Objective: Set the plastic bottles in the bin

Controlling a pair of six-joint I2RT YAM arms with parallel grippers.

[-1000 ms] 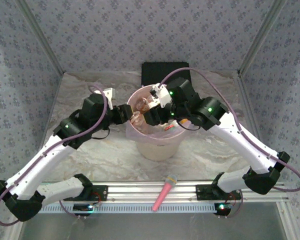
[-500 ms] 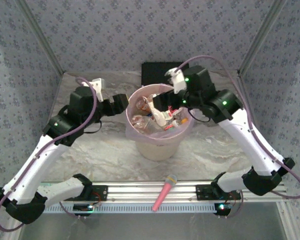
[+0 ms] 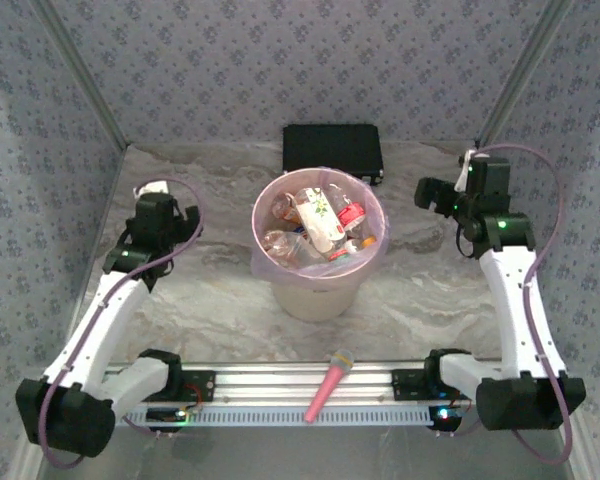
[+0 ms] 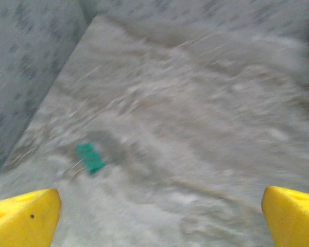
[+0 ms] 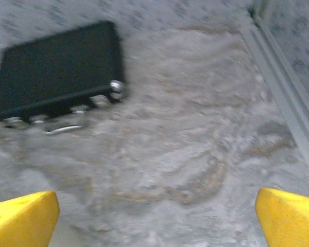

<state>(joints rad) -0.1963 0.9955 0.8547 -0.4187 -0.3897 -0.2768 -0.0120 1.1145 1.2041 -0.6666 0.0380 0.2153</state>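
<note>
Marbled grey tabletop, walled by floral-print panels. At centre, round cream bin, pink-lined, heaped with plastic bottles. Either side, left gripper and right gripper spread wide, empty.

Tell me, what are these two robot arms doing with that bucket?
They are putting plastic bottles into the bin. The bottles lie piled inside its pink liner. The left hand and right hand are both open and empty, off to either side of it. A pink toy microphone lies on the front rail.
</note>
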